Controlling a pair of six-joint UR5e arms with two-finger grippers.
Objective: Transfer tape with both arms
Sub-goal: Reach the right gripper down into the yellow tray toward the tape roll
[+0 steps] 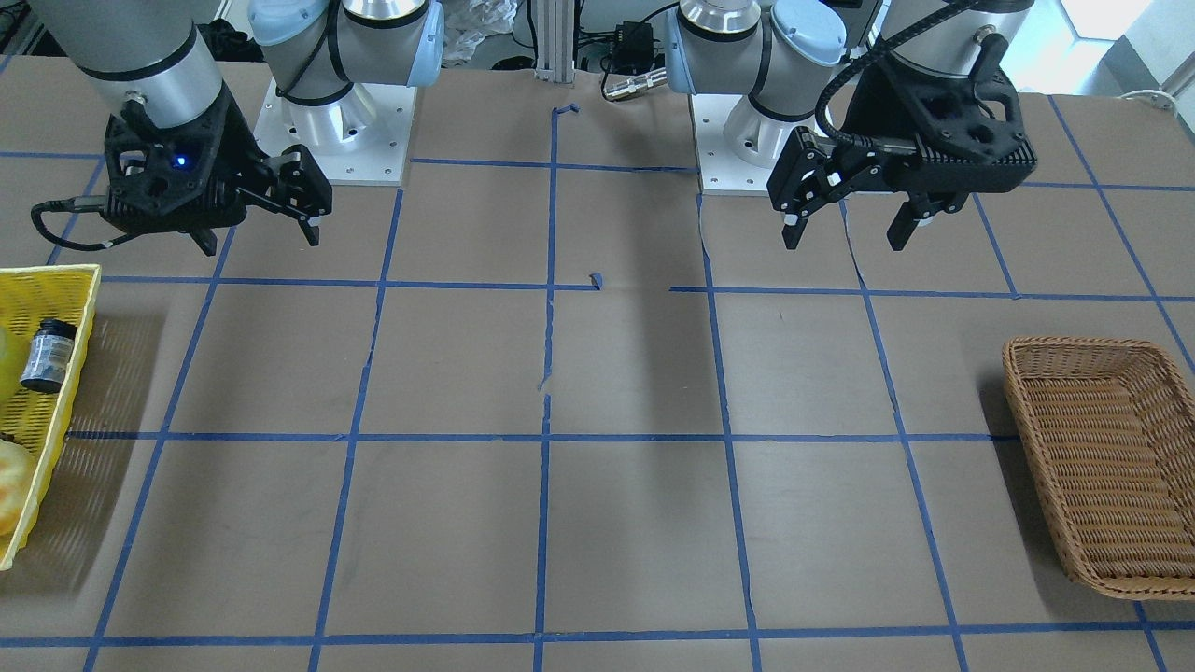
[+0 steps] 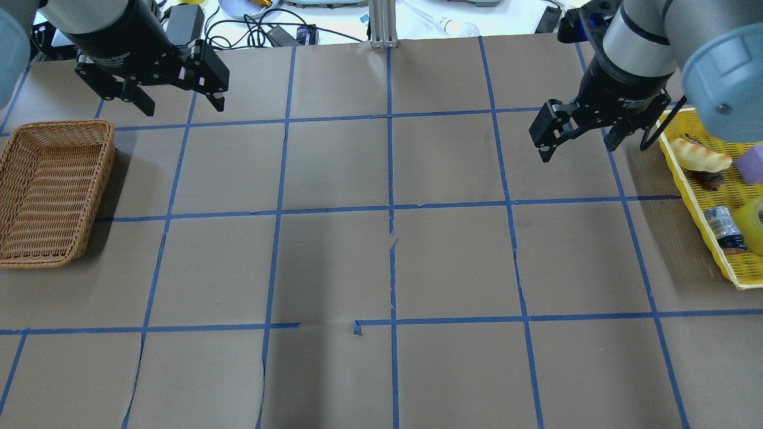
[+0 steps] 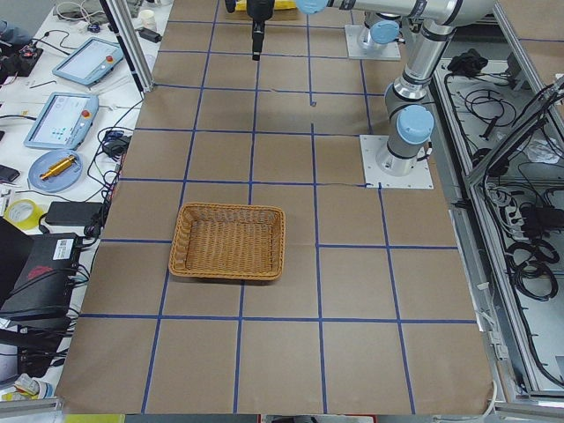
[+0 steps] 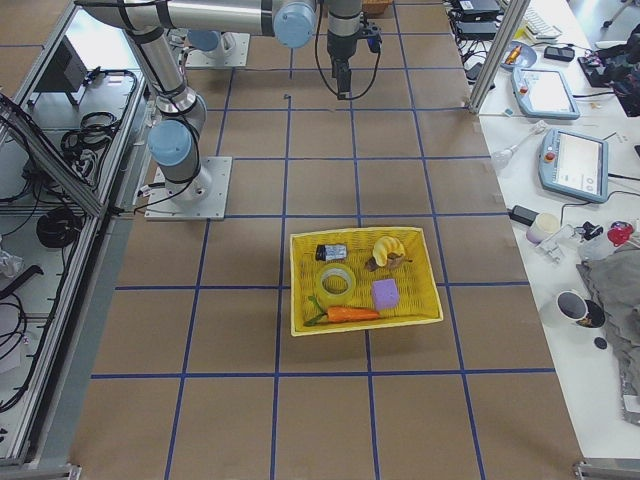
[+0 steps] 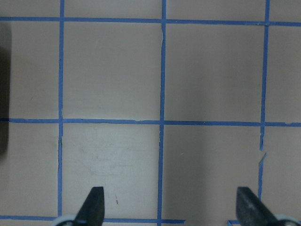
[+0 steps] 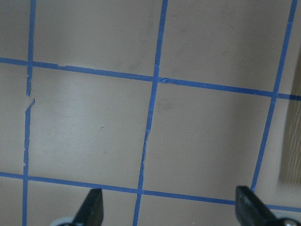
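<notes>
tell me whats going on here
Nothing is being handled yet. The left gripper and the right gripper both hang open above the table, holding nothing. The tape lies in the yellow basket on the robot's right side, next to a small dark jar and some toy food. The wicker basket sits on the robot's left side. The transfer has not started.

Silver-grey arms (image 1: pixel 140 65), pale blue joint caps (image 1: pixel 808 33), black left hand (image 1: pixel 846 241), black right hand (image 1: pixel 260 243), black cables (image 1: pixel 822 103)
</notes>
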